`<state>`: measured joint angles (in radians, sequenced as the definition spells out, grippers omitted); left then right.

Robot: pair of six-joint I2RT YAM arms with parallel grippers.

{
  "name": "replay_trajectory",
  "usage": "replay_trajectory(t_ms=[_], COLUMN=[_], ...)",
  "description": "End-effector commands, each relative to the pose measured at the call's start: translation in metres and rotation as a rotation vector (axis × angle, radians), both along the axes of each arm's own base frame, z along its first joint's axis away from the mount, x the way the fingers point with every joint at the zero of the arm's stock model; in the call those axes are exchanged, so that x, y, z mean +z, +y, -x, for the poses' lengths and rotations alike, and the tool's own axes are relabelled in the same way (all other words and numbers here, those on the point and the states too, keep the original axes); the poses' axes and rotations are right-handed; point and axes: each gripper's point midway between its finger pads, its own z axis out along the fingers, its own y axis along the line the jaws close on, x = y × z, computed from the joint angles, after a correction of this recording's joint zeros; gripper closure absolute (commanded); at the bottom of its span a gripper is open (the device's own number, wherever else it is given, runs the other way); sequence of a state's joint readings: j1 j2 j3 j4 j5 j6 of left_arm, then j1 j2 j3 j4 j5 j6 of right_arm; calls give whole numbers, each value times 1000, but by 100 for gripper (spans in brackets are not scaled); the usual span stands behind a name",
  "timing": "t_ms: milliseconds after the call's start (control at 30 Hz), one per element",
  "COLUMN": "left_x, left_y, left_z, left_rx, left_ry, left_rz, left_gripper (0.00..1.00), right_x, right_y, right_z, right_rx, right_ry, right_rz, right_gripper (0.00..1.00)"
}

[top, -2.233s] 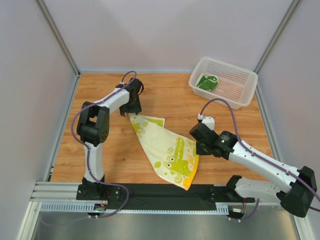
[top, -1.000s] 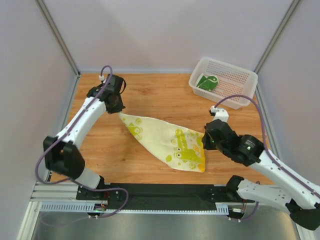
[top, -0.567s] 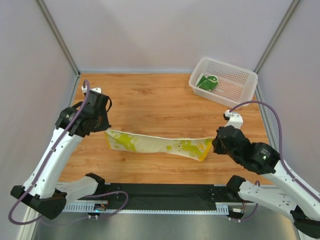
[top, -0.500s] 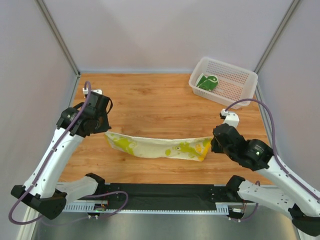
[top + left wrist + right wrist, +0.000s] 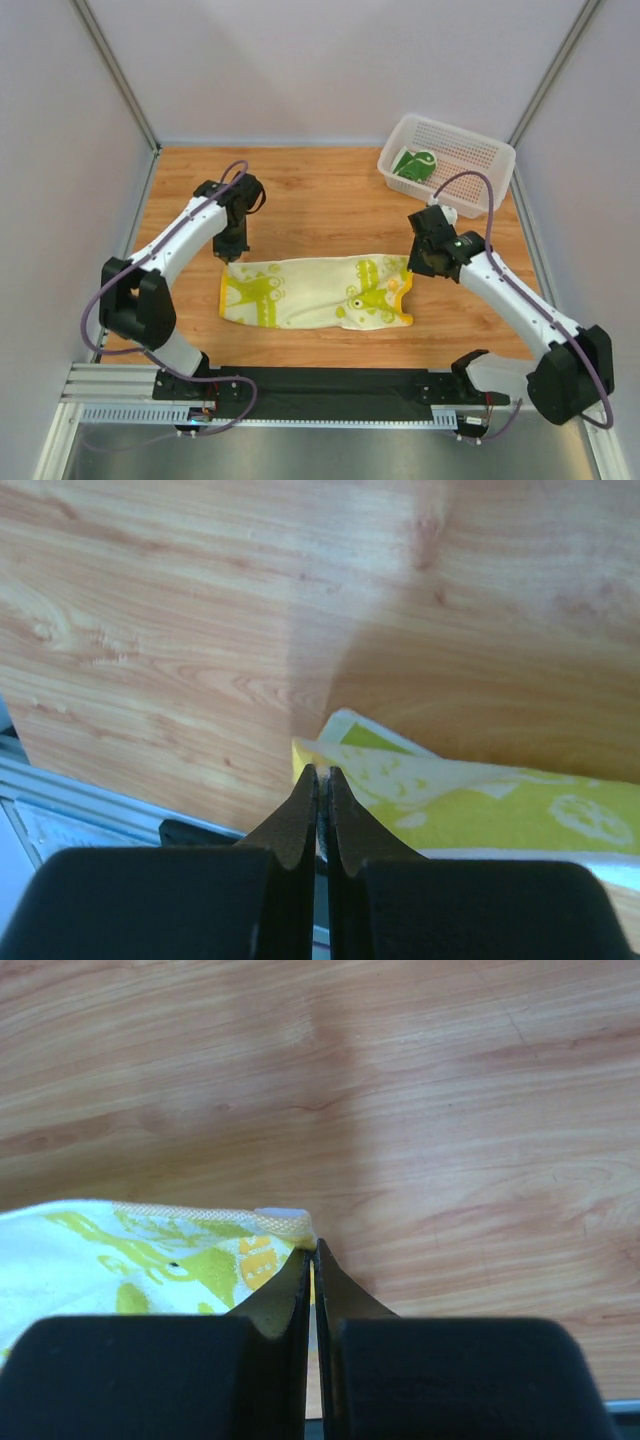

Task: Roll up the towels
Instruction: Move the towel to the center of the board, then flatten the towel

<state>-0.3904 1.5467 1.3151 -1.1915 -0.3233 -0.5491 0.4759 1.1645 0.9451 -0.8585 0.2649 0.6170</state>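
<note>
The cream-yellow towel (image 5: 310, 290) with lime-green blobs hangs spread out over the middle of the wooden table. My left gripper (image 5: 232, 255) is shut on its far left corner, and my right gripper (image 5: 418, 268) is shut on its far right corner. In the left wrist view the gripper (image 5: 318, 772) pinches a thin cloth edge, with the towel (image 5: 480, 800) running off to the right. In the right wrist view the gripper (image 5: 313, 1250) pinches the hemmed corner of the towel (image 5: 150, 1250). The dark green towel (image 5: 414, 163) lies bunched in the basket.
A white perforated basket (image 5: 470, 195) stands at the back right corner of the table. Grey walls close in the table on three sides. A black rail (image 5: 330, 380) with both arm bases runs along the near edge.
The towel hung stretched in a narrow band between both grippers near the front. Both grippers have moved away from the bases and lowered it, so it now hangs spread over the table.
</note>
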Motion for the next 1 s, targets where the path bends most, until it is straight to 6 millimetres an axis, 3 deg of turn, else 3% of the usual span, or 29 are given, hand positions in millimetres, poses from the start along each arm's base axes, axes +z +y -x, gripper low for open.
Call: replay_trajectory(t_ms=[0,267,567,667,767,800,867,900,967], left_x=[-7,-40,-59,-59,-53,-51,-36,-31,-15], left_y=[-3,4,12,18,25,28,36,39,48], left_z=[-38,-76,-109,-117,-122,-122,-121,-119,-110], left_rx=[-13,32,83,101,119,125,146,153,178], left_ry=[-24,57,69,66,52,46,11,0,-35], left_rz=[20,-1,2,-7,-23,-29,-46,-51,-58], left_gripper=[100,100,99,90,63,48,37,31,29], right_x=[8,-34,-64,-68,-64,-61,-49,-45,-30], right_y=[18,12,9,3,-4,-6,-10,-13,-19], right_z=[-37,-78,-114,-127,-140,-142,-149,-146,-142], right_rx=[32,-19,-47,-67,-88,-88,-92,-94,-105], right_ry=[-51,43,111,120,112,112,87,87,50], right_rz=[-59,-39,-32,-29,-29,-20,-6,5,19], right_gripper=[100,100,100,100,100,98,86,65,42])
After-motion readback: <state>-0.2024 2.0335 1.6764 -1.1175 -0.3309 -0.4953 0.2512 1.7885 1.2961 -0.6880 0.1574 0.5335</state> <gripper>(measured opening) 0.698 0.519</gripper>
